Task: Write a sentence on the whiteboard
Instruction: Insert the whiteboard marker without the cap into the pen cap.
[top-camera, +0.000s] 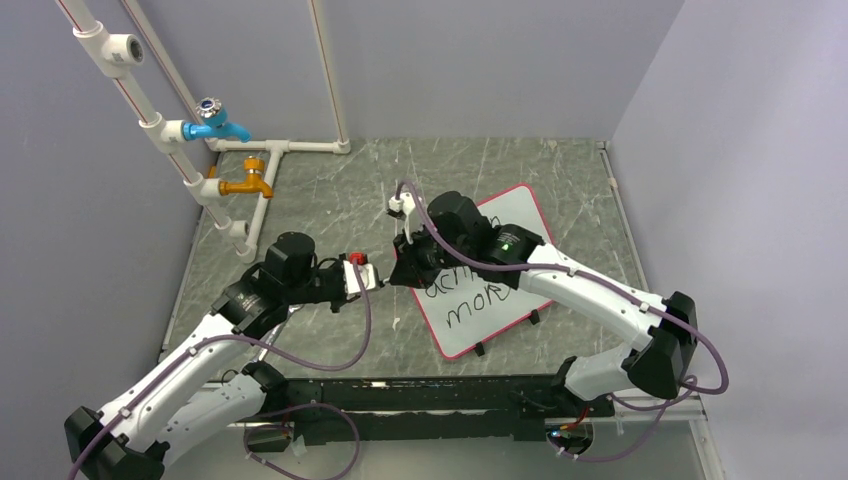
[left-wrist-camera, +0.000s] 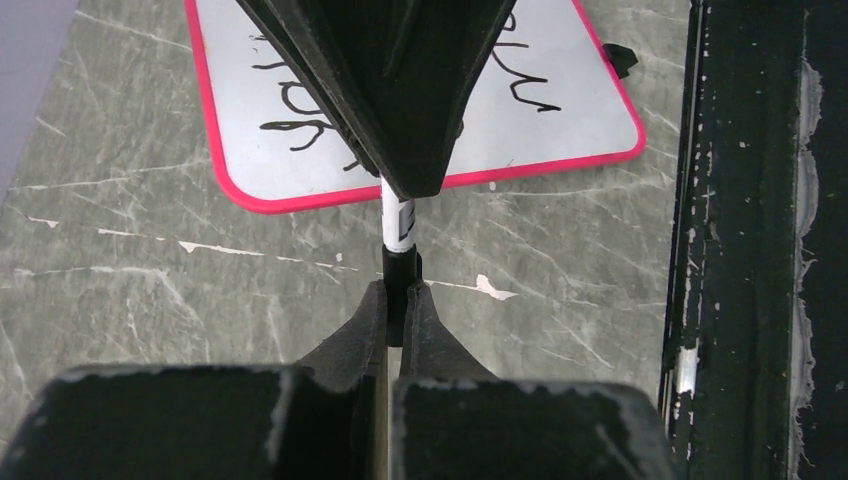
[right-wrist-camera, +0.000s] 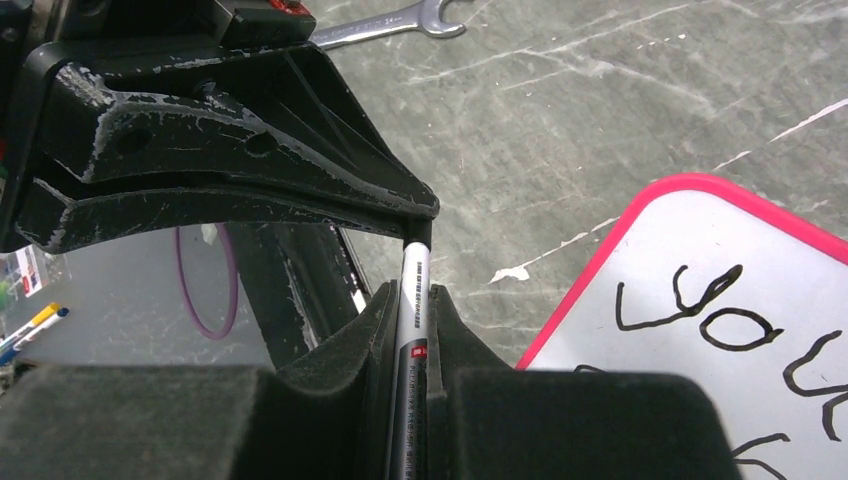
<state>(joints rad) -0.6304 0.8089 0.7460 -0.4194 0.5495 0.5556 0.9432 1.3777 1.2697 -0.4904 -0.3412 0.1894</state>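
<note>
The whiteboard lies tilted on the table right of centre, white with a pink rim and black handwriting on it. It also shows in the left wrist view and the right wrist view. My right gripper hovers over the table just off the board's left edge, shut on the barrel of a marker. My left gripper meets it tip to tip and is shut on the marker's black end. The barrel runs from my left fingers up into the right gripper.
White pipes with a blue tap and an orange tap stand at the back left. A wrench lies on the table. A black rail runs along the near edge. Grey walls close the sides.
</note>
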